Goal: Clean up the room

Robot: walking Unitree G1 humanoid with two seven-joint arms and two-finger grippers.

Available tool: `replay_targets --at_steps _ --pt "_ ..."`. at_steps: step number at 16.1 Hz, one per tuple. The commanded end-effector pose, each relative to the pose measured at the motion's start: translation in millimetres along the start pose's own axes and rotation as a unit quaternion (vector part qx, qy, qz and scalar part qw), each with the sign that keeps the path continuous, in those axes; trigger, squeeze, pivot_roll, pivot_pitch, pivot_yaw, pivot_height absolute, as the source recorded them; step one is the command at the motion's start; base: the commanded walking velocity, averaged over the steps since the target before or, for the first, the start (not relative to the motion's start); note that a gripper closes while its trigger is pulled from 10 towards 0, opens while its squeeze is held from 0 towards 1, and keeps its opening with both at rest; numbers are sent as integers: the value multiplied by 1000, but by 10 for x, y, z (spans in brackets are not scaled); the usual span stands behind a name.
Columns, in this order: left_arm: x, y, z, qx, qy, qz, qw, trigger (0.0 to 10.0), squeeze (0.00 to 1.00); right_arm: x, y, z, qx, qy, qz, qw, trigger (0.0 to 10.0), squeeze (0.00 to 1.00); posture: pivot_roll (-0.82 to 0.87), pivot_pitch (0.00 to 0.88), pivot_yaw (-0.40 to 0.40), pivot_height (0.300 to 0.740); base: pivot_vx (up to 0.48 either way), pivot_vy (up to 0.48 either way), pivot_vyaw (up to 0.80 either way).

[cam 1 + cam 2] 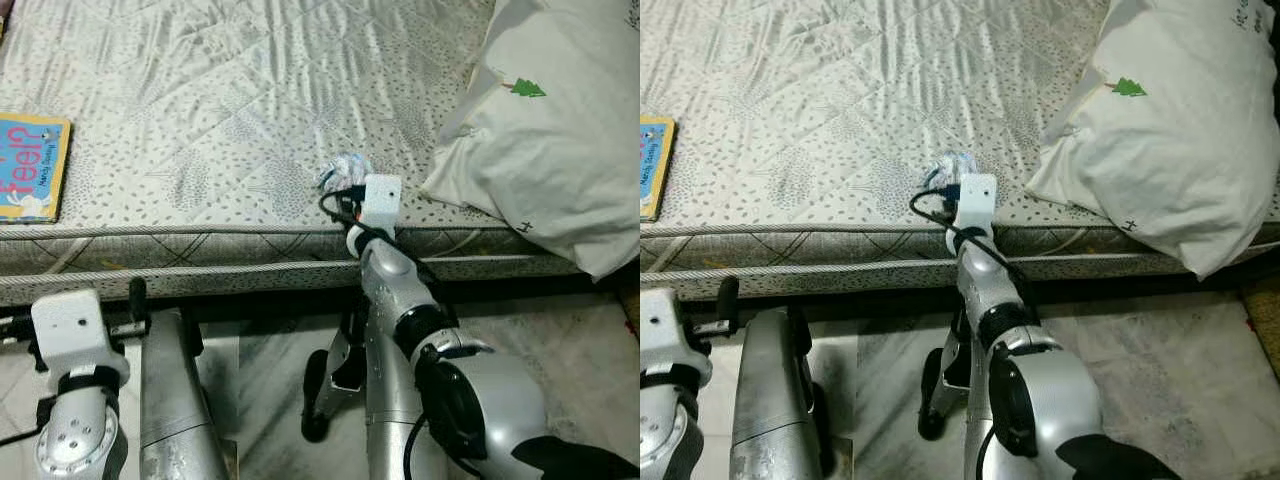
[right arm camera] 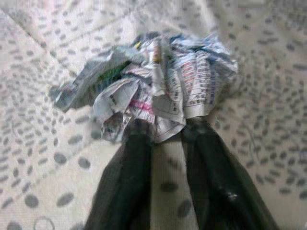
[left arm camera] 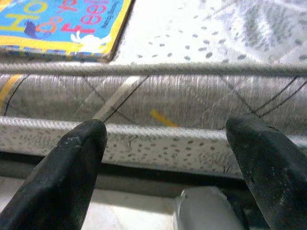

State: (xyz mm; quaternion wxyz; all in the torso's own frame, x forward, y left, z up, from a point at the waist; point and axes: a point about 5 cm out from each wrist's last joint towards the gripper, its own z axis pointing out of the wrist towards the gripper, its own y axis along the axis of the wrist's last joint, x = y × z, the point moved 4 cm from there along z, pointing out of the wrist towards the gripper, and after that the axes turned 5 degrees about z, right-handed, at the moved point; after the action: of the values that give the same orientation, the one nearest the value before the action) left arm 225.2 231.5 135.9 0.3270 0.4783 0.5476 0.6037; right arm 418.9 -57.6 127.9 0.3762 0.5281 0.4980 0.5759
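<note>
Crumpled printed-paper ball (image 2: 148,84) on the grey speckled quilted mattress (image 1: 200,120), pinched at fingertips of right gripper (image 2: 165,132); left gripper (image 3: 165,143) spread at 7 o'clock; head view adds blue-yellow book (image 1: 30,165)

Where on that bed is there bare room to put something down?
The widest bare stretch of the mattress lies between the book at its left edge and the pillow on the right. It is crowded near the front edge beside the pillow, where the right end effector meets the crumpled paper.
</note>
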Motion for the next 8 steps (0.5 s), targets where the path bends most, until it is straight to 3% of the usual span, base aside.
replay_targets --at_steps 1,8 --pt "0 -57 -1 12 0 4 1000 10000 0 -94 -56 -13 14 -12 1 1000 0 0 287 332 -182 487 0 0 0" --pt "-130 5 187 -8 -2 -15 1000 10000 0 -265 66 11 2 -20 -11 1000 0 0 243 267 -187 487 0 0 0"
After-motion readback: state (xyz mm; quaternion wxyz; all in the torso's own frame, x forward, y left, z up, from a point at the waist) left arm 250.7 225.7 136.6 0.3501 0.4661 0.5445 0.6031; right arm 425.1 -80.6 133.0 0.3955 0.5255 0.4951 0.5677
